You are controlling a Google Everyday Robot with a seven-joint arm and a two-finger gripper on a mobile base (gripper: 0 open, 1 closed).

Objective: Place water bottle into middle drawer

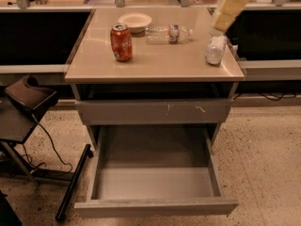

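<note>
The clear ribbed water bottle (167,34) lies on its side at the back of the cabinet top, its red label band toward the right. The wide grey middle drawer (155,207) is pulled open below, its flat bottom bare. My cream-coloured arm (233,4) comes in from the top right. Its gripper end (217,31) hangs just above a whitish opaque bottle-like object (216,50), to the right of the water bottle and apart from it.
An orange-red soda can (121,42) stands at the left of the top, with a white bowl (135,21) behind it. A closed drawer front with pale scratch marks (155,111) sits above the open drawer. A dark chair (28,100) and its base stand at the left.
</note>
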